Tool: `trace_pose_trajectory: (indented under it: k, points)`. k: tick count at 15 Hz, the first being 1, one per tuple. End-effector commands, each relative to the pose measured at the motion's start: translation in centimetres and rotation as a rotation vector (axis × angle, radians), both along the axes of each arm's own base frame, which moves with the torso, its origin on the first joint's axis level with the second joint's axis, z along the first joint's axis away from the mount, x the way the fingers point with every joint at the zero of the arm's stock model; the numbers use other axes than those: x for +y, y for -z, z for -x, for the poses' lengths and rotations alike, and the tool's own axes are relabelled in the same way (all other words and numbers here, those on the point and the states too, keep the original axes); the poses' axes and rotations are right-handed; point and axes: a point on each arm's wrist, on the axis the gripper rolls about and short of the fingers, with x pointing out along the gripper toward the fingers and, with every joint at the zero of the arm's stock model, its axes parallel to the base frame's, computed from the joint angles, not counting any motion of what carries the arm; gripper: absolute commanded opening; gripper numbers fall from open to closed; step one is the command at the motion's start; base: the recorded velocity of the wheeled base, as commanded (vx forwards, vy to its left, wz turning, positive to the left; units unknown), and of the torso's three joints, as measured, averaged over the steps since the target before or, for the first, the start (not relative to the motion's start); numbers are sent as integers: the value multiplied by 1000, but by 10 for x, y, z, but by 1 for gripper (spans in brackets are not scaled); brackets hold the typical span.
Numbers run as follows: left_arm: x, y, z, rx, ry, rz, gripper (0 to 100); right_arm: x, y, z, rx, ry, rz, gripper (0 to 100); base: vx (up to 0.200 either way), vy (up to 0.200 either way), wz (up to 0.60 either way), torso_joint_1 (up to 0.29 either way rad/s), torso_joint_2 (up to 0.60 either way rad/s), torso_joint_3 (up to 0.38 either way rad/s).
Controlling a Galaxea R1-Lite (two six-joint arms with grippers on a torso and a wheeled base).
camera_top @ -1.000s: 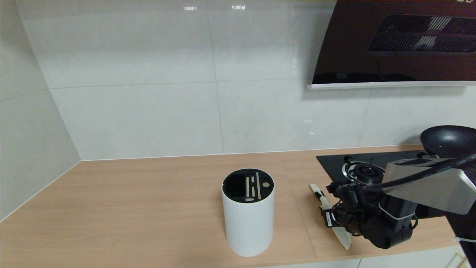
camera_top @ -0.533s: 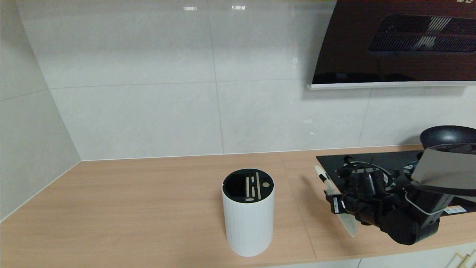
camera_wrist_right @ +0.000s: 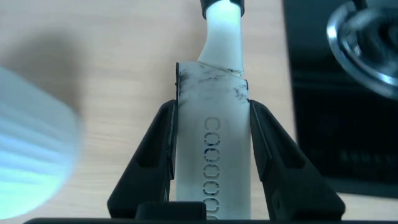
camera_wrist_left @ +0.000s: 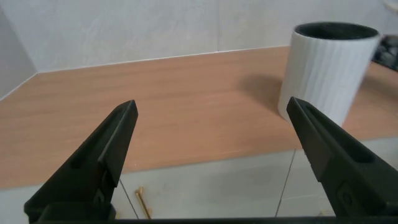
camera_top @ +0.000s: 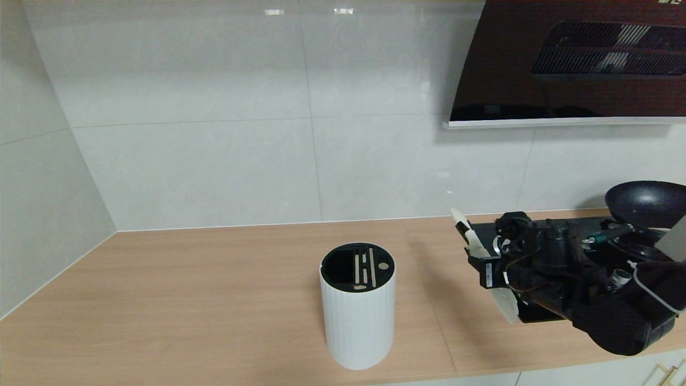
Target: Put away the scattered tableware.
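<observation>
**Right arm.** The right gripper (camera_top: 490, 273) is closed on a white knife (camera_top: 474, 244). In the right wrist view, the two black fingers (camera_wrist_right: 158, 155) press against the long edges of the blade (camera_wrist_right: 212, 124) where the blade meets the handle.

**Knife position.** The knife is held tilted, clear of the wooden counter (camera_top: 214, 284). The handle end points up and back toward the tiled wall (camera_top: 214, 107). The blade end points down toward the front edge of the counter. The knife sits at the left edge of the black hob (camera_top: 579, 228), to the right of the holder and apart from it.

**Holder.** A white ribbed cylindrical holder (camera_top: 358, 311) stands upright on the counter. Its black top has several slots and one larger opening.

**Left arm.** The left gripper (camera_wrist_left: 211, 107) is open, with the two fingers spread wide and nothing between them. It is positioned in front of the counter edge. The holder (camera_wrist_left: 326, 68) is visible beyond one finger.

**Surroundings.** A black pan (camera_top: 646, 201) sits at the rear of the hob. A dark range hood (camera_top: 568, 64) is mounted on the wall above it.
</observation>
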Motion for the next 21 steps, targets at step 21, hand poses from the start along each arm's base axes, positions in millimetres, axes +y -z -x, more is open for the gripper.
trace_pose_trajectory:
  k: [21]
  points:
    - [-147, -132, -237, 485, 787, 694, 100, 140, -138, 123, -164, -445, -190, 0, 0, 0, 0, 0, 0, 0]
